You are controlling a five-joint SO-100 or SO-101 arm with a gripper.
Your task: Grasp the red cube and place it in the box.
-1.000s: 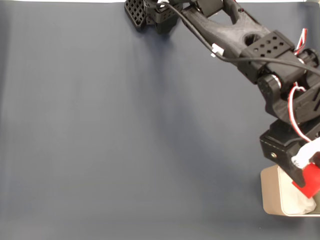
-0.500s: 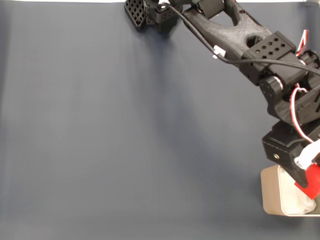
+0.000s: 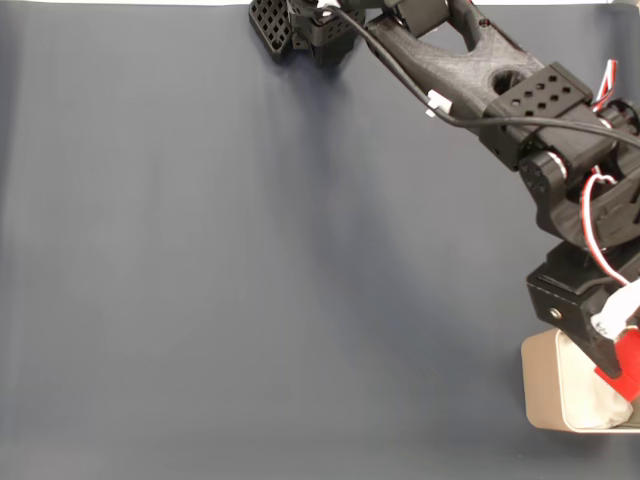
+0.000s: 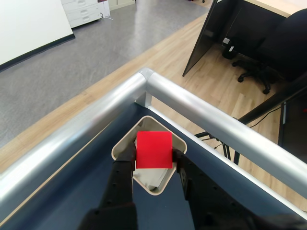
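In the wrist view the black two-finger gripper [image 4: 153, 155] is clamped on the small matte bright-red cube [image 4: 153, 149], one finger on each side; the cube hangs at lower centre of the frame, directly over the beige thin-walled box with rounded corners and white crumpled paper lining [image 4: 123, 143]; in the fixed view the cube [image 3: 629, 363] sits at the lower right edge, above the box [image 3: 540, 390]. Over the last second the arm has crept rightward and a little lower, carrying the cube further over the paper; carrying looks done, so opening the fingers seems the next move.
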